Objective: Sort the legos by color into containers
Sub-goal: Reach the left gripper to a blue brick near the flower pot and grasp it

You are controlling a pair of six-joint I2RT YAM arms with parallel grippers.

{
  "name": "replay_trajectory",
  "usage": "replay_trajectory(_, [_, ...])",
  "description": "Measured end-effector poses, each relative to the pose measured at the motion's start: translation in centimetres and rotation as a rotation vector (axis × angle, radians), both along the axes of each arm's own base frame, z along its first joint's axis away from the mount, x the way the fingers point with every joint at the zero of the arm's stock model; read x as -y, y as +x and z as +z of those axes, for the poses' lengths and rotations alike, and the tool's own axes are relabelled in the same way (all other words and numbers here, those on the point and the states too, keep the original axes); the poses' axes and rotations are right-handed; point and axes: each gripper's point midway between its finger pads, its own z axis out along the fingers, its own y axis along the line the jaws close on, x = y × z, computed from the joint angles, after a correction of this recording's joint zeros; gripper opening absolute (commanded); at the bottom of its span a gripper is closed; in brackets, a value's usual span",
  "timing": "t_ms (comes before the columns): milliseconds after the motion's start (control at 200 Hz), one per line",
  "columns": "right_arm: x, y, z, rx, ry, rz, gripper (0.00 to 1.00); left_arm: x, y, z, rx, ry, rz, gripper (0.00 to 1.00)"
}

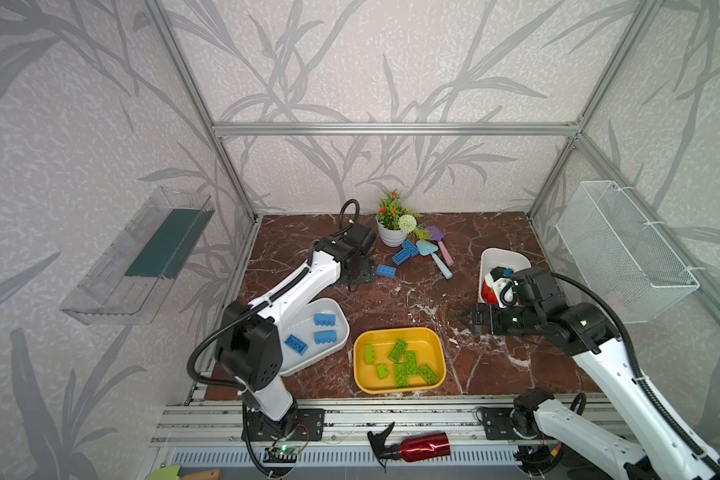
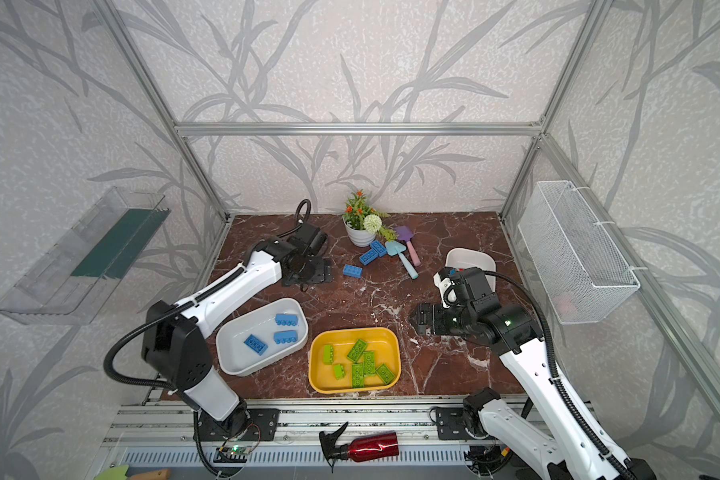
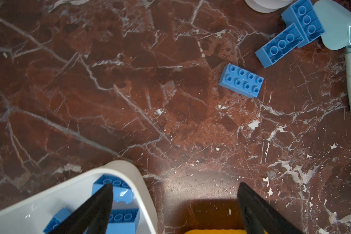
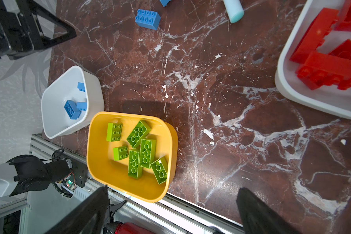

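Three blue legos lie loose on the marble near the back: one alone (image 1: 386, 271) (image 3: 241, 80) and two touching (image 1: 404, 252) (image 3: 288, 38) beside the flower pot. At the front left, a white container (image 1: 308, 363) holds three blue legos (image 1: 324, 320). Several green legos (image 1: 404, 361) lie in the yellow container (image 1: 400, 330) (image 4: 101, 162). The white container at the right (image 1: 504, 255) (image 4: 312, 101) holds red legos (image 4: 328, 68) and is partly hidden by my right arm. My left gripper (image 1: 360, 272) (image 3: 174, 188) hangs open and empty above the marble, short of the lone blue lego. My right gripper (image 1: 470, 319) (image 4: 172, 192) is open and empty, right of the yellow container.
A white flower pot (image 1: 391, 235) stands at the back with a teal shovel (image 1: 433, 255) and a purple-pink shovel (image 1: 443, 245) beside it. A wire basket (image 1: 624, 253) hangs on the right wall and a clear shelf (image 1: 142, 257) on the left. A red spray bottle (image 1: 420, 446) lies on the front rail.
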Motion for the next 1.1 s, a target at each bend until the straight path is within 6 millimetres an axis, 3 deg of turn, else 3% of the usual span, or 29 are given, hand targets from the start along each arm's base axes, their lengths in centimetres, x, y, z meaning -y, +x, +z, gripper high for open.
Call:
replay_trajectory(160, [0.5,0.1,0.5,0.004,-0.020,-0.022,0.99,4.4,3.1,-1.4,0.013,0.067,-0.134,0.98])
replay_trajectory(340, [1.0,0.2,0.7,-0.001,-0.044,-0.046,0.99,7.4,5.4,-4.5,-0.007,0.094,-0.200,0.99])
replay_trajectory(575, [1.5,0.5,0.8,-0.008,-0.076,-0.072,0.99,8.6,7.3,-8.0,-0.053,0.063,-0.218,0.99])
replay_trajectory(740, [1.8,0.7,0.5,-0.018,-0.096,-0.085,0.99,9.6,9.2,-8.8,-0.050,0.037,-0.233,0.97])
replay_trajectory(815, [1.9,0.9,0.5,-0.022,-0.103,-0.091,0.99,9.9,10.0,-9.0,-0.049,0.025,-0.239,0.92])
replay_trajectory(930, [2.0,1.4,0.7,-0.021,-0.109,-0.106,0.99,9.9,10.9,-9.7,-0.062,0.010,-0.234,0.87])
replay_trajectory(1100, [1.9,1.9,0.5,-0.029,-0.113,-0.116,0.99,9.0,10.7,-11.1,-0.123,-0.022,-0.218,0.87])
